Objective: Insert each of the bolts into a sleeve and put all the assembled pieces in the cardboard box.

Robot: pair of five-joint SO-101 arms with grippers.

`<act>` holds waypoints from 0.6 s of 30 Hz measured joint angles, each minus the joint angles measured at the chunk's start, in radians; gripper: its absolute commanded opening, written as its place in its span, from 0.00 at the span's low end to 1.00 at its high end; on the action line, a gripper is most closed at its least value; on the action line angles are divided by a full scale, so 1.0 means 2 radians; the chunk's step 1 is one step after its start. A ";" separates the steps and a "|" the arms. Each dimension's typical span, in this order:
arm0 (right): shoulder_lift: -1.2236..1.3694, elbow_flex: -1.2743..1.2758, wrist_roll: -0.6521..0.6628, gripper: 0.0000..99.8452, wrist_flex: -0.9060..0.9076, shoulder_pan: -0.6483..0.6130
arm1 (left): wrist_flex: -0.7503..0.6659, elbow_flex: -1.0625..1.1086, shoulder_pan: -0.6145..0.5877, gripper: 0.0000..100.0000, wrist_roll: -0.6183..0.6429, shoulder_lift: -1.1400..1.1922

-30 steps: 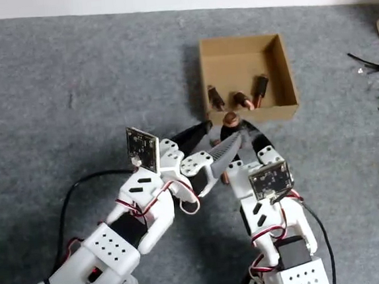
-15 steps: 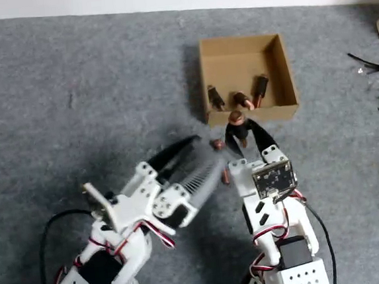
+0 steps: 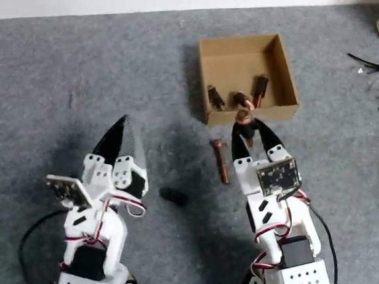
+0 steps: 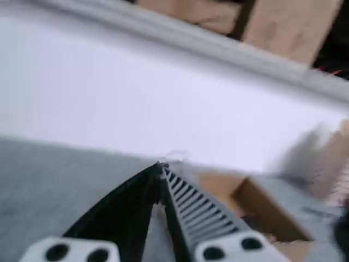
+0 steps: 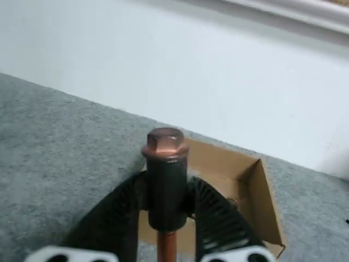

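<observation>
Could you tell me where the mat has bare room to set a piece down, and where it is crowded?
Bare: the grey mat left of the cardboard box, beyond the left gripper; also the box's far half. Crowded: the right gripper holds an assembled piece at the box's near wall, and the loose bolt and black sleeve lie between the grippers.

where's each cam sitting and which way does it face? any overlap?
High: fixed overhead, looking down on both arms and the cardboard box.
Left wrist: on left arm, looking past shut left gripper toward the wall.
Right wrist: on right arm, past right gripper clamping a sleeved bolt.
All three show the cardboard box.
</observation>
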 measured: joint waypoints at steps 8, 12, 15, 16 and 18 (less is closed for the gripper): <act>0.000 0.000 0.000 0.01 0.008 0.012 | 0.084 0.000 -0.015 0.01 -0.137 0.000; 0.000 0.000 0.001 0.01 0.008 0.010 | 0.095 0.000 -0.021 0.01 -0.165 0.000; 0.000 0.000 0.024 0.01 -0.003 0.010 | 0.096 0.000 -0.020 0.01 -0.169 0.000; 0.000 0.000 0.031 0.01 -0.008 0.010 | 0.096 0.000 -0.019 0.01 -0.169 0.000; 0.010 0.001 0.044 0.01 -0.013 0.009 | 0.096 0.000 -0.019 0.01 -0.169 0.000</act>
